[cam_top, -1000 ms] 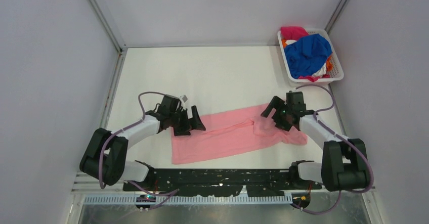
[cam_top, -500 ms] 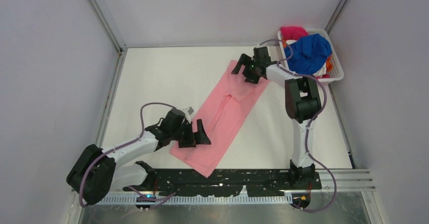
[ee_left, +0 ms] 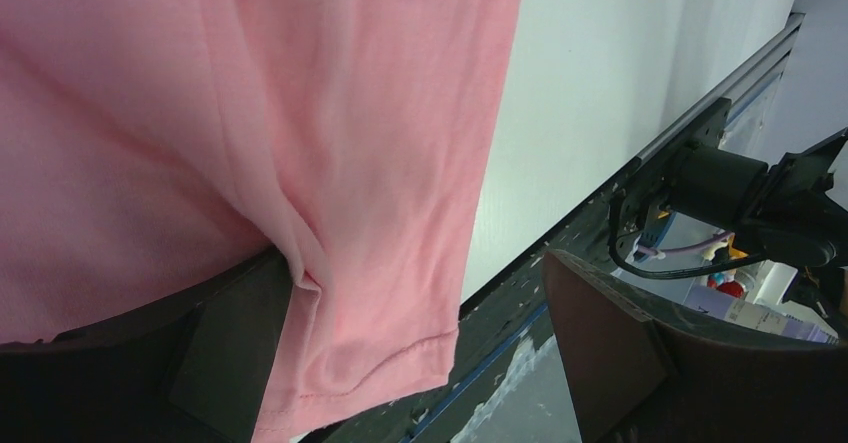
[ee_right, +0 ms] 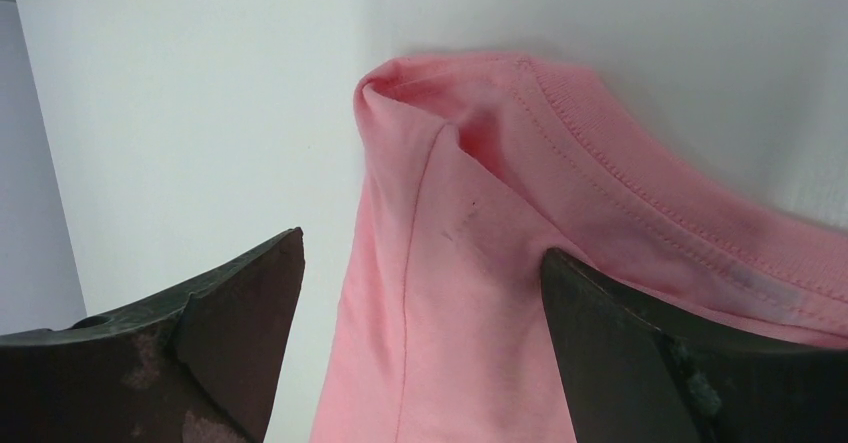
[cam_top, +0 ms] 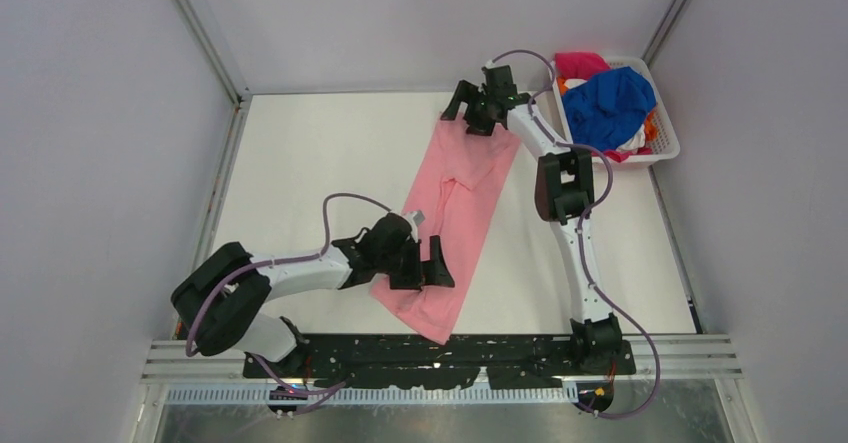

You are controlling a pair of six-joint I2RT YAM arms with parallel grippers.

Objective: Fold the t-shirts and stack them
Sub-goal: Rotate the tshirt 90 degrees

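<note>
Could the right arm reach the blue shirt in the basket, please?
Probably yes: the right gripper, open over the pink shirt, is near the basket, where the blue shirt lies uncovered on top.

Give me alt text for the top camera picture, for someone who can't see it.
A pink shirt lies stretched diagonally on a white table, the open right gripper at its far end and the open left gripper at its near end. A basket in the far right corner holds a blue shirt and more cloth.

One t-shirt (cam_top: 470,178) lies slantwise on the table (cam_top: 320,143) — the basket (cam_top: 669,133), holding other t-shirts (cam_top: 608,103), stands far right.
</note>
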